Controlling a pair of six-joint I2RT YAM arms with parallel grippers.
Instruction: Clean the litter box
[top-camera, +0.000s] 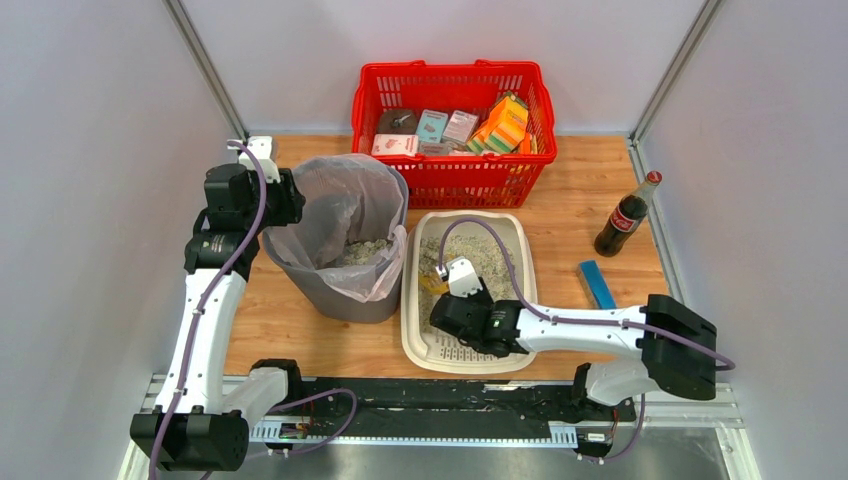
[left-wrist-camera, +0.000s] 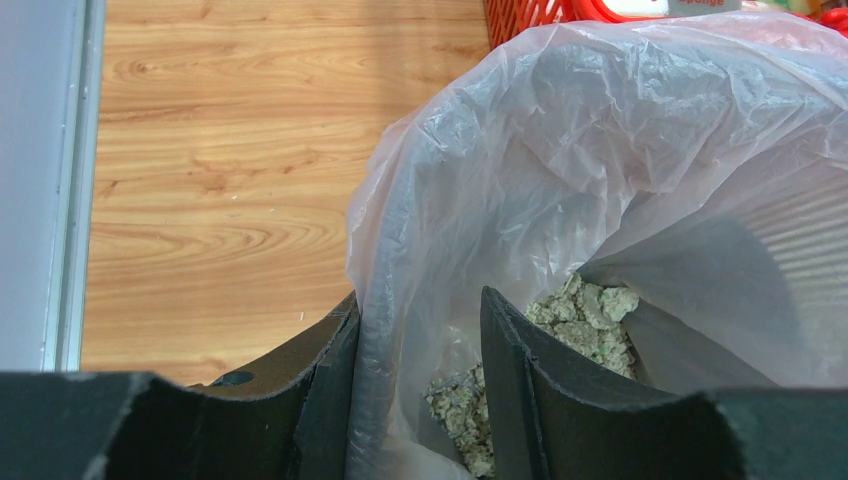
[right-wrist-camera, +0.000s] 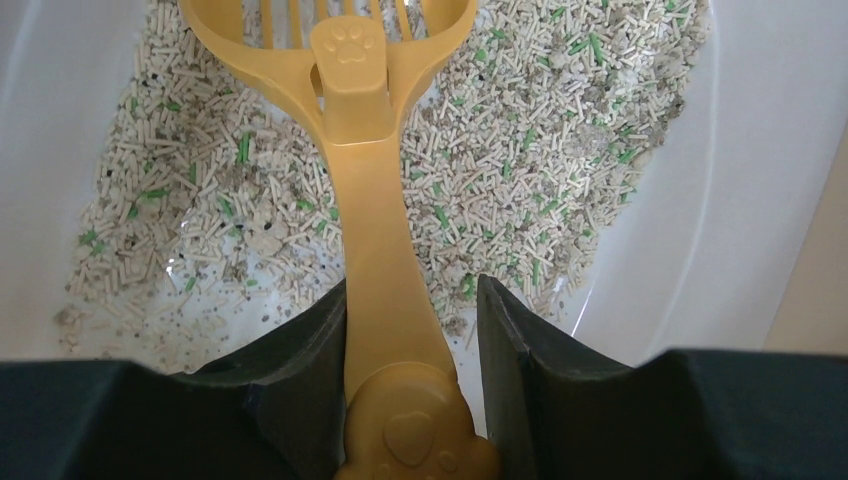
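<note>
The cream litter box (top-camera: 409, 330) lies in the middle of the table with its slotted grate (top-camera: 460, 352) at the near end. Pale pellets with green bits (right-wrist-camera: 520, 150) cover part of its floor, inside its white wall (right-wrist-camera: 740, 200). My right gripper (top-camera: 443, 291) is low over the box and shut on the handle of a yellow scoop (right-wrist-camera: 375, 200); in the right wrist view (right-wrist-camera: 412, 300) the scoop head rests on the pellets. My left gripper (top-camera: 292, 200) holds the rim (left-wrist-camera: 372, 330) of the grey bin (top-camera: 345, 295), one finger outside and one inside (left-wrist-camera: 418, 305).
The bin's clear bag (left-wrist-camera: 600, 150) holds clumped litter (left-wrist-camera: 585, 310). A red mesh basket (top-camera: 452, 170) of packages stands behind the box. A cola bottle (top-camera: 625, 215) and a flat blue object (top-camera: 597, 283) are at the right. Grey walls close both sides.
</note>
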